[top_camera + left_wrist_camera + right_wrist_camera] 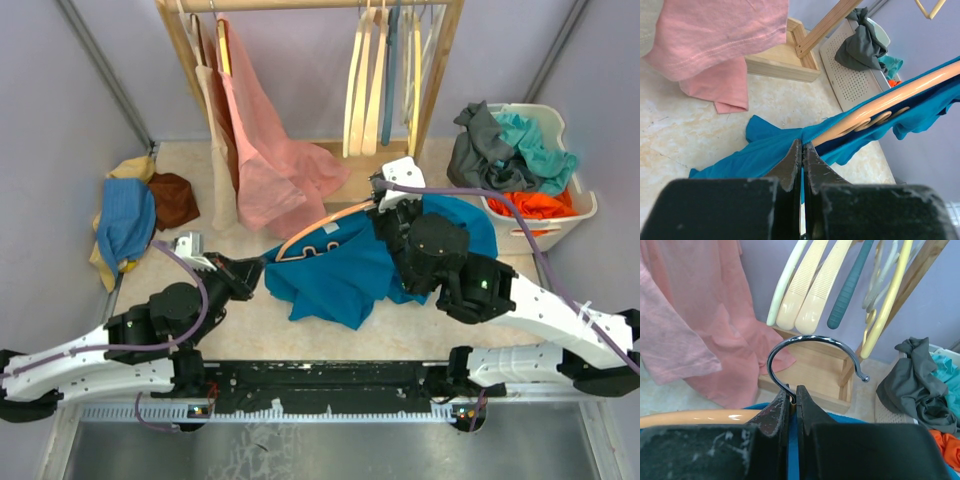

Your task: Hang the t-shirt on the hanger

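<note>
Showing the soft teal t-shirt (335, 280) crumpled mid-table, draped over the glossy, curved plastic hanger (318, 225). The left gripper (802, 150) is pinched narrow on a cloth fold. The right gripper (792, 396) clamps the base of the rounded metal hook (812, 340). The wooden rack (441, 60) and white basket (585, 205) crowd close behind. The hanger's far arm is hidden by the right arm.
</note>
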`<move>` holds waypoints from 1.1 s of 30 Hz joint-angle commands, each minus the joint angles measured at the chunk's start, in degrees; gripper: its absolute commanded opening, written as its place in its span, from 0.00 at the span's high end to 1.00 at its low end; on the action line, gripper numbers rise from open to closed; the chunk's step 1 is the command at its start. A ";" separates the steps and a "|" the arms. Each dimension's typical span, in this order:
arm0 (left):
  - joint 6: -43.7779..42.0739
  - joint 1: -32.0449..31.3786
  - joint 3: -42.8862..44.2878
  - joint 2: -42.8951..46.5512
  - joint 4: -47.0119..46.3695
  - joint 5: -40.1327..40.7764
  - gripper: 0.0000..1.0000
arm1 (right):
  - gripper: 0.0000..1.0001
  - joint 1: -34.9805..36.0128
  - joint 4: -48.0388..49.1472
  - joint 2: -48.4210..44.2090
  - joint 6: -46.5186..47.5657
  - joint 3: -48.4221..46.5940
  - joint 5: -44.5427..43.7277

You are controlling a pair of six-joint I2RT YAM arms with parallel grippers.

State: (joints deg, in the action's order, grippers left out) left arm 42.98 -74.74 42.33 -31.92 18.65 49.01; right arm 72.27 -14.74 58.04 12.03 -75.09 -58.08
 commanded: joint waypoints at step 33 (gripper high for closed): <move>-28.30 0.38 36.22 -29.11 2.19 -11.61 0.87 | 1.00 3.62 -1.51 8.14 -2.82 -10.75 1.95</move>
State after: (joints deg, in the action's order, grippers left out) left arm 19.40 -74.74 74.65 -60.23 20.23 39.33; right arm 75.29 -16.01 66.54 11.33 -82.32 -57.91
